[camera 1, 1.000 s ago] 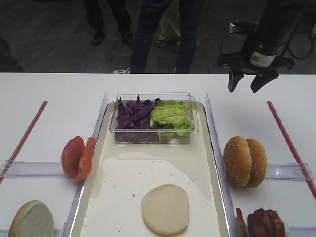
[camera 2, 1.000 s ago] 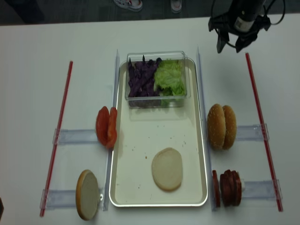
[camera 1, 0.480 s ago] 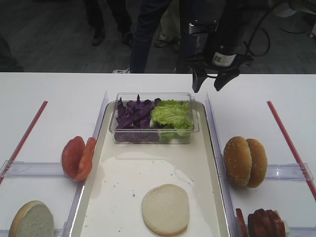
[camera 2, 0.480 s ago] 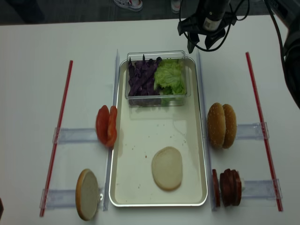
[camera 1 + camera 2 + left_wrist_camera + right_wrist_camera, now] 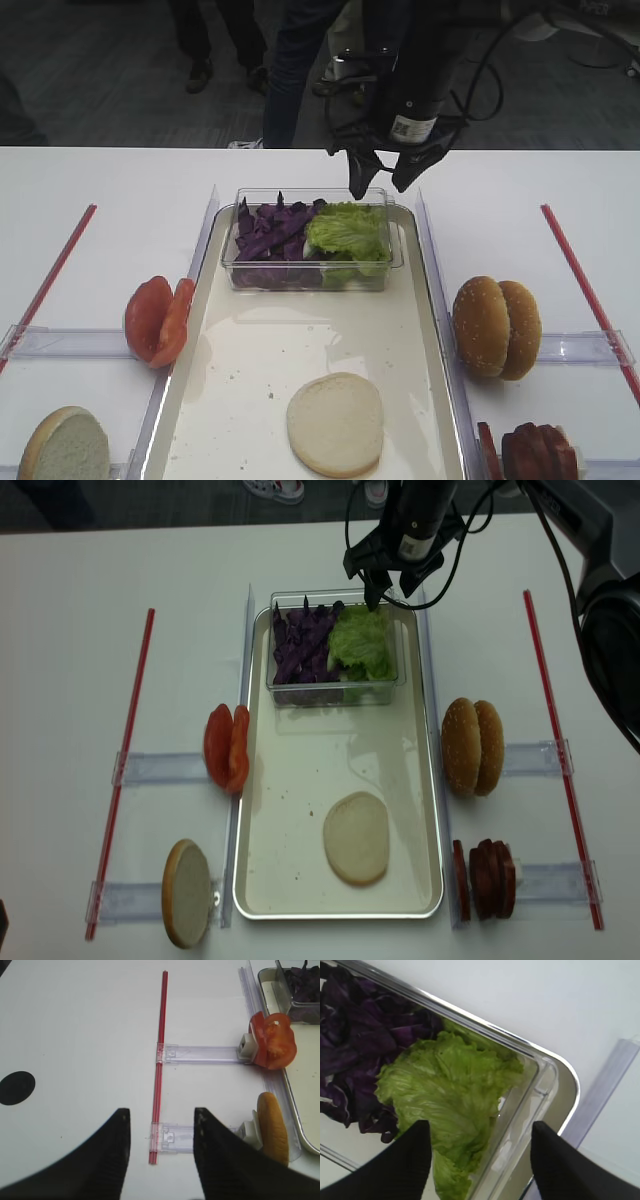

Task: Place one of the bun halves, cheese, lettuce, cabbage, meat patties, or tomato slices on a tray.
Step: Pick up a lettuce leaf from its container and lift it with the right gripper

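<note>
My right gripper [image 5: 382, 186] [image 5: 388, 593] hangs open above the back right corner of a clear tub [image 5: 395, 262], holding nothing. In the right wrist view its fingers straddle the light-green lettuce [image 5: 450, 1095] [image 5: 347, 230], with purple cabbage [image 5: 355, 1045] [image 5: 270, 232] to the left. The tub stands at the far end of the cream tray [image 5: 250, 340] [image 5: 300, 780]. One pale bun half [image 5: 335, 422] lies flat on the tray's near end. In the left wrist view my left gripper [image 5: 161, 1112] is open over bare table. No cheese is in view.
Tomato slices [image 5: 158, 320] [image 5: 272, 1042] and a bun half [image 5: 65, 447] stand in clear holders left of the tray. Two bun halves [image 5: 496, 327] and meat patties [image 5: 530, 452] stand on the right. Red strips [image 5: 580, 280] run along both sides. People stand behind the table.
My right gripper has swung left from the table's far right to above the tub's lettuce end, staying open. Nothing else has moved.
</note>
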Controlling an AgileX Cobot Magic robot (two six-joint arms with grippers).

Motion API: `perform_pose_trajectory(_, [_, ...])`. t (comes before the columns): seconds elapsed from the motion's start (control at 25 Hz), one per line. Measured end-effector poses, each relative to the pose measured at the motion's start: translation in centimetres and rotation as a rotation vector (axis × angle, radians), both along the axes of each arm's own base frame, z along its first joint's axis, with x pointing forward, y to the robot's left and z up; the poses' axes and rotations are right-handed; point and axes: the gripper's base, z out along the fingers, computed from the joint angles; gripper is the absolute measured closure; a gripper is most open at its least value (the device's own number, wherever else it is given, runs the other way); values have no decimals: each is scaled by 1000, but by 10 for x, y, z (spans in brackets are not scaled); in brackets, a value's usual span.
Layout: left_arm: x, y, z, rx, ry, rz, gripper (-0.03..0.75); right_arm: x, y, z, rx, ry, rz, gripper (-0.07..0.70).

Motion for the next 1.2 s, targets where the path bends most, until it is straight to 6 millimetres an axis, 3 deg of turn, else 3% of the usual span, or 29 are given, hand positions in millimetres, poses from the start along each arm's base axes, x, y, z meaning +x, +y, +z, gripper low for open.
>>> perform_pose_trajectory(0.32, [0, 0, 0, 0, 0, 0, 428, -12, 28, 0, -3, 1, 76, 169])
perform_pose_trajectory(0.56, [0, 0, 0, 0, 0, 0, 428, -15, 42, -17, -14, 31, 119, 169])
perform_pose_trajectory(0.76, [0, 0, 0, 0, 0, 0, 428, -13, 44, -28, -17, 44, 120, 169])
perform_pose_trajectory(1.2, [0, 0, 0, 0, 0, 0, 428, -11, 47, -34, -5, 44, 153, 169])
